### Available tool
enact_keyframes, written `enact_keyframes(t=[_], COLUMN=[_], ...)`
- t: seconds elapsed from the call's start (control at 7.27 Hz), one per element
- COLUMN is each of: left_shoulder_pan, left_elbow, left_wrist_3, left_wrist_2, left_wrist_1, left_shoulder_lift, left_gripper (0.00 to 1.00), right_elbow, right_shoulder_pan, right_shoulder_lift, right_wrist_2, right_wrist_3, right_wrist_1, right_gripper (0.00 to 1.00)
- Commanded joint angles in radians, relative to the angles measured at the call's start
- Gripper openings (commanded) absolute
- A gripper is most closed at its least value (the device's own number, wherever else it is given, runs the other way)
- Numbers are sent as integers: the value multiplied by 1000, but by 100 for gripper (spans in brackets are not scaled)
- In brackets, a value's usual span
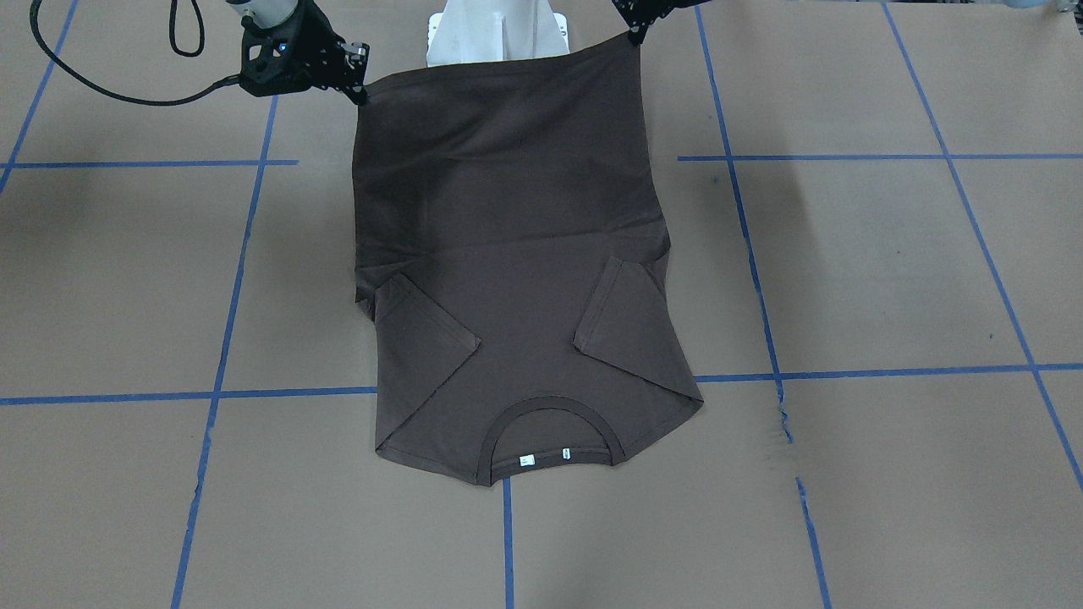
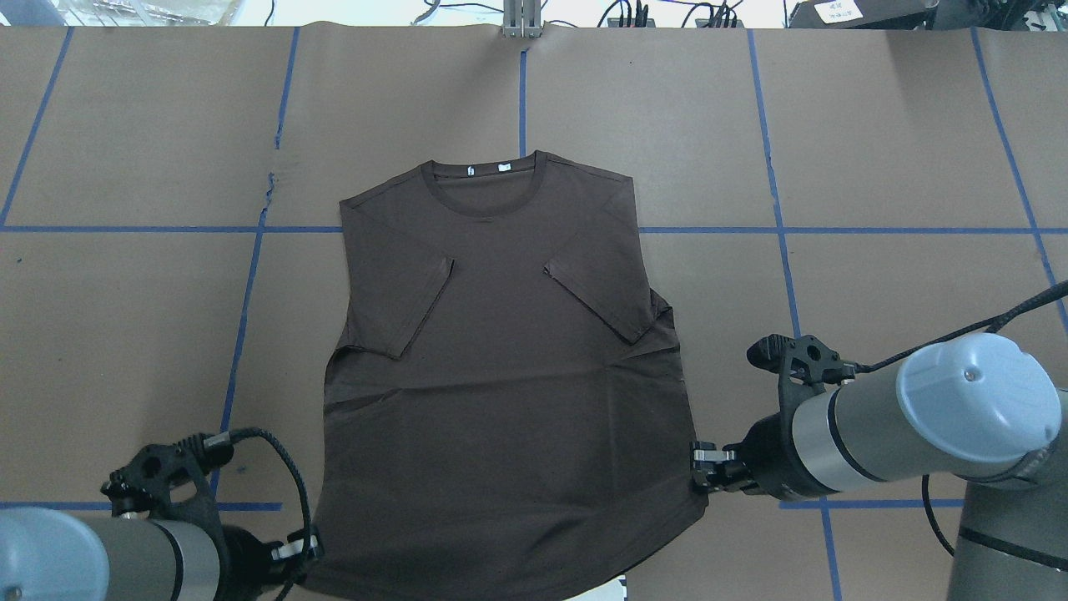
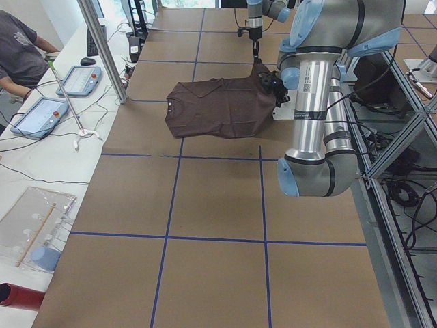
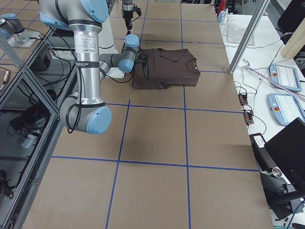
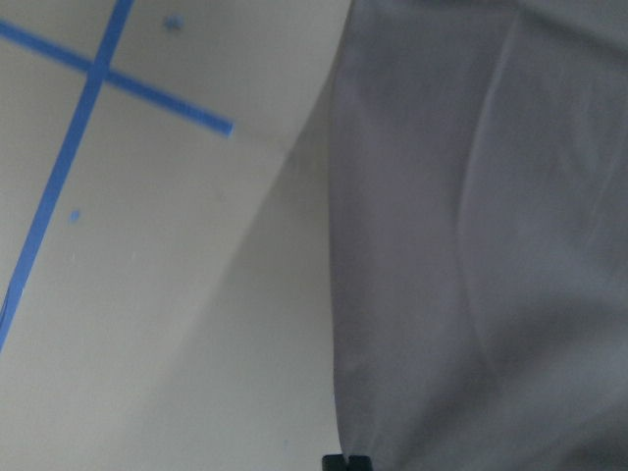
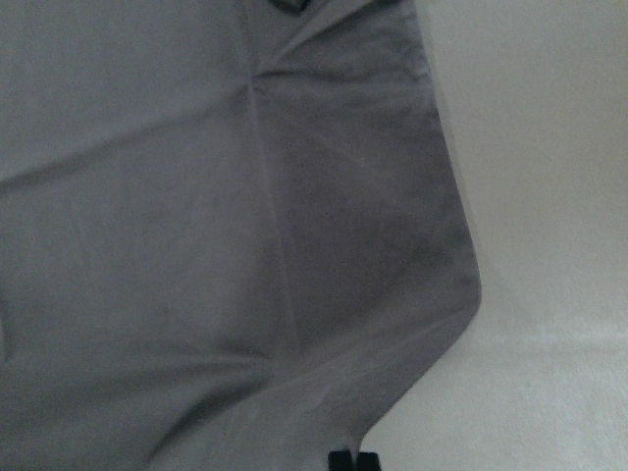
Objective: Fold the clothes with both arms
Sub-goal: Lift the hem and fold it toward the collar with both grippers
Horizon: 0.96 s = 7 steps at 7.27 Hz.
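Facing the robot, the front view shows both sleeves folded inward over the T-shirt (image 1: pixel 516 254) and two white tags (image 1: pixel 526 460) in the collar; the overhead view adds both wrists. The T-shirt's collar half lies spread on the table (image 1: pixel 846 271), collar away from the robot. The left gripper (image 2: pixel 310 553) and right gripper (image 2: pixel 697 472) each pinch a hem corner (both wrist views show fingertips pressed together on fabric). The hem hides part of the white pedestal (image 1: pixel 495 34).
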Motion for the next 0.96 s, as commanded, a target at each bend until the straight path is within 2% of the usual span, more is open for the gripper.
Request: enact_keyframes(t=[0.0, 0.14, 0.28, 0.41, 0.69, 0.83], left_shoulder_pan=[-181, -261, -327, -367, -461, -499], left_elbow=[66, 176, 270, 339, 467, 561], left_wrist_3=[163, 220, 286, 293, 414, 445], left_wrist_2=[-22, -22, -18, -10, -4, -4], left_wrist_1=[20, 20, 20, 13, -12, -109], left_shoulder_lift=[-68, -140, -208, -218, -260, -273], left_gripper=[0, 0, 0, 0, 0, 0], right_elbow=[-107, -147, -228, -323, -458, -536], right_shoulder_pan=[183, 250, 287, 322, 368, 381], right_shoulder_lift=[73, 99, 187, 268, 346, 381], right_wrist_2=[59, 60, 54, 54, 44, 43], right_wrist_3=[-114, -145, -146, -146, -159, -159], right_wrist_1=[1, 0, 0, 0, 0, 1], right_gripper=[0, 0, 0, 0, 0, 0])
